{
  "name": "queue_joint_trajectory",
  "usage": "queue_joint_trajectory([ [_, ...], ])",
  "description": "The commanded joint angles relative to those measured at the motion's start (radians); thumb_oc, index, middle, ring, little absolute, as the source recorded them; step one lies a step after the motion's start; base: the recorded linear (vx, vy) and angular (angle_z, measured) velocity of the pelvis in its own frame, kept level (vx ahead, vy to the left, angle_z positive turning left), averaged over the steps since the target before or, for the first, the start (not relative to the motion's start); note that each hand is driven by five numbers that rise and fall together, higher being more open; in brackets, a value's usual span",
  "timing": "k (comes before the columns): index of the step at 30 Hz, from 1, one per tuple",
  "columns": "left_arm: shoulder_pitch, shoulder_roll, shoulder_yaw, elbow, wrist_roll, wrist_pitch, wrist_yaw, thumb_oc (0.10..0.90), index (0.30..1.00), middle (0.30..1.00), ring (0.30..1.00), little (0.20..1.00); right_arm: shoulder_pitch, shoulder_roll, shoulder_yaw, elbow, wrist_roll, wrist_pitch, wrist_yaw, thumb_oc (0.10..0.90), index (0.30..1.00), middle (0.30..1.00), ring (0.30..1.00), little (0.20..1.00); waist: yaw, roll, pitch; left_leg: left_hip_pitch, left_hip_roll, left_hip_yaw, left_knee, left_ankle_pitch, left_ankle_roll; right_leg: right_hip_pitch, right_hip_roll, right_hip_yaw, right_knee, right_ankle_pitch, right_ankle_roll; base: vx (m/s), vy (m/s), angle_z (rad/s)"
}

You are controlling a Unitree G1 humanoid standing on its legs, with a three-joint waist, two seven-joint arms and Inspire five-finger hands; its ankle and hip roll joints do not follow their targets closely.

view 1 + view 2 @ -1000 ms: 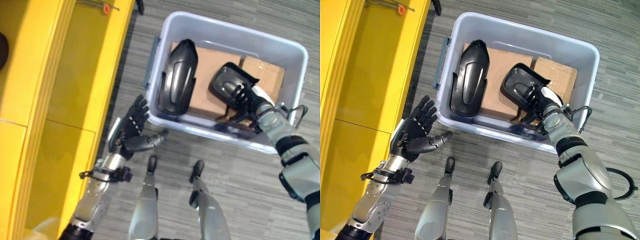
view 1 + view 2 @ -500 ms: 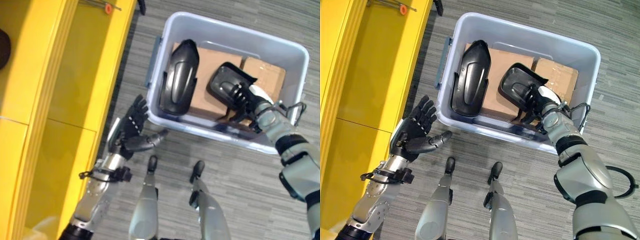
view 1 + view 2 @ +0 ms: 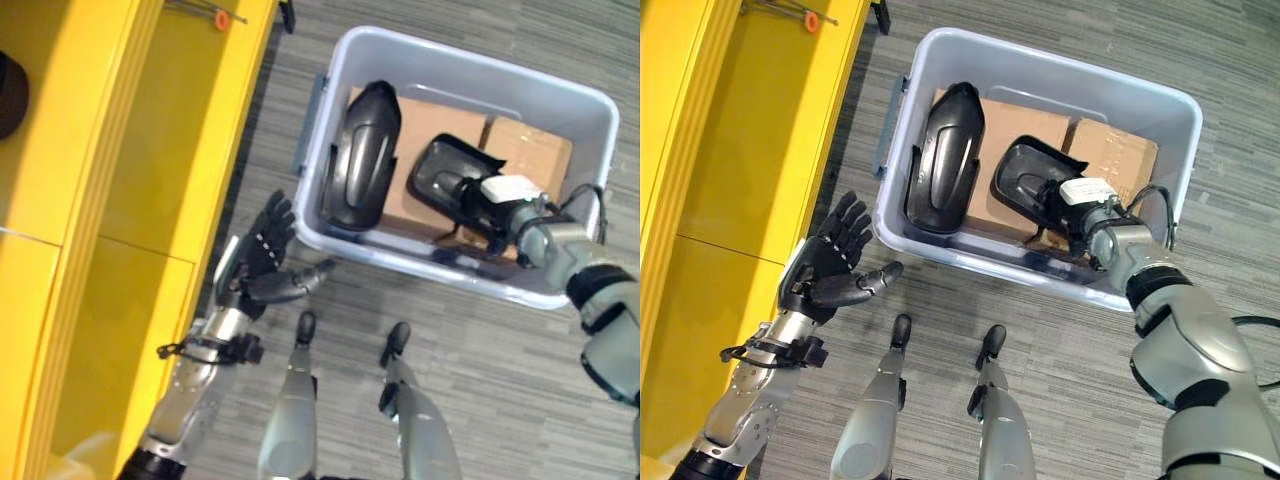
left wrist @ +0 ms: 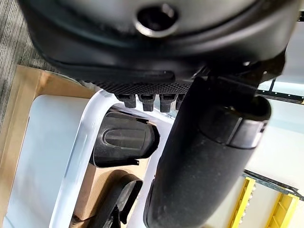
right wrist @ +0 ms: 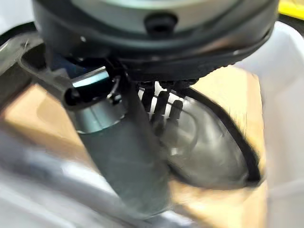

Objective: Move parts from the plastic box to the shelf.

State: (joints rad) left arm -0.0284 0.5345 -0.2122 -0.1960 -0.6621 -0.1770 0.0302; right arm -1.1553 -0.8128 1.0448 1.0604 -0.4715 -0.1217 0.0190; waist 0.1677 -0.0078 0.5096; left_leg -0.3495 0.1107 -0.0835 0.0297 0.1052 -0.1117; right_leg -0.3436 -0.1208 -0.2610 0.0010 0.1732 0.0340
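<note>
A pale plastic box (image 3: 462, 60) stands on the grey floor right of the yellow shelf (image 3: 90, 180). Inside it a long black shell part (image 3: 362, 155) leans at the left, resting on cardboard. Beside it is a smaller black dish-shaped part (image 3: 438, 178), with my right hand (image 3: 497, 203) open at it, fingers spread over its hollow side (image 5: 209, 147) and the thumb (image 5: 128, 156) alongside. My left hand (image 3: 258, 262) hovers open over the floor between shelf and box, palm up, holding nothing. From its wrist the box rim (image 4: 80, 156) and the long part (image 4: 124, 140) show past the thumb.
Brown cardboard pieces (image 3: 530, 150) line the box bottom. On the shelf lie an orange-tipped tool (image 3: 222, 17) at the far end and a dark round object (image 3: 8, 82) at the left edge. Open carpet lies between shelf and box.
My right hand has turned in the box with the small part, which now lies flatter and a little further left. The left hand has not moved.
</note>
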Motion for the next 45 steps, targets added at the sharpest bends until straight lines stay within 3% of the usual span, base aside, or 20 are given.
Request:
queue_joint_trajectory([
  [1,-0.020,0.030,-0.041,-0.148,-0.004,-0.110,-0.036,0.900,1.000,1.000,1.000,1.000,-0.092,-0.022,0.095,0.017,-0.103,-0.028,0.034,0.900,1.000,1.000,1.000,1.000,0.013,0.016,-0.037,0.059,0.007,0.011,-0.042,-0.024,0.039,-0.070,-0.095,0.067,0.173,-0.093,0.099,0.02,-0.013,0.05],
  [16,-0.030,0.008,-0.031,-0.133,-0.008,-0.121,-0.029,0.900,1.000,1.000,1.000,1.000,-0.108,-0.086,0.237,-0.119,-0.291,-0.073,0.108,0.900,1.000,1.000,1.000,1.000,0.040,0.017,-0.033,0.038,0.000,-0.017,-0.042,-0.021,0.039,-0.058,-0.109,0.044,0.158,-0.096,0.104,0.01,-0.007,0.05],
  [35,0.023,0.008,0.020,-0.165,-0.015,-0.135,-0.003,0.900,1.000,1.000,1.000,1.000,-0.122,-0.153,0.332,-0.135,-0.551,-0.096,0.063,0.900,1.000,1.000,1.000,1.000,0.064,0.015,-0.024,0.000,-0.007,-0.047,-0.035,-0.019,0.038,-0.057,-0.116,0.020,0.145,-0.100,0.106,0.00,-0.004,0.04],
  [39,0.044,0.017,0.035,-0.170,-0.023,-0.134,-0.005,0.900,1.000,1.000,1.000,1.000,-0.140,-0.208,0.355,-0.183,-0.573,-0.109,0.067,0.900,1.000,1.000,1.000,1.000,0.062,0.011,-0.029,0.004,-0.009,-0.048,-0.040,-0.021,0.039,-0.049,-0.117,0.016,0.143,-0.103,0.107,0.00,0.001,0.01],
  [45,0.062,0.060,0.043,-0.176,-0.036,-0.134,-0.009,0.900,1.000,1.000,1.000,1.000,-0.154,-0.277,0.355,-0.252,-0.598,-0.120,0.063,0.900,1.000,1.000,1.000,1.000,0.067,-0.017,-0.036,0.017,-0.010,-0.046,-0.043,-0.024,0.038,-0.044,-0.117,0.021,0.141,-0.102,0.108,0.00,0.017,0.05],
])
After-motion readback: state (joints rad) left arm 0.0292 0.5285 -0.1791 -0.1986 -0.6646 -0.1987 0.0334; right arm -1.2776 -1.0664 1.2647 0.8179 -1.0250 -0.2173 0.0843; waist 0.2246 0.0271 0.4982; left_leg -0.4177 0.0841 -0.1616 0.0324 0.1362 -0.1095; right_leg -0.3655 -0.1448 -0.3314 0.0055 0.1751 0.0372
